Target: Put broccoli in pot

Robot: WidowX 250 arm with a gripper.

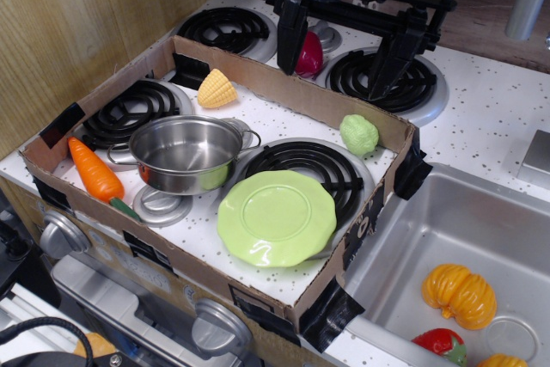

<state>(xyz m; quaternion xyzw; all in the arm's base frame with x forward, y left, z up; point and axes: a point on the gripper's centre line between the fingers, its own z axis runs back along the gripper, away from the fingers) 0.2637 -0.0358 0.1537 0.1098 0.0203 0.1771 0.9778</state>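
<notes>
The broccoli (358, 134) is a small pale-green lumpy toy lying on the stovetop by the far right cardboard wall. The pot (186, 154) is a shiny steel pot with loop handles, standing upright and empty at the left middle of the stove. My gripper (339, 51) is black, hangs at the back of the stove above the rear burners, and is open, its fingers wide apart. It holds nothing and is behind and above the broccoli.
A cardboard wall (284, 92) frames the front stove area. Inside lie a flat green plate (276, 217), an orange carrot (94, 174) and a yellow corn (216, 89). A dark red object (310, 56) sits behind the wall. The sink (481, 238) at right holds toy vegetables.
</notes>
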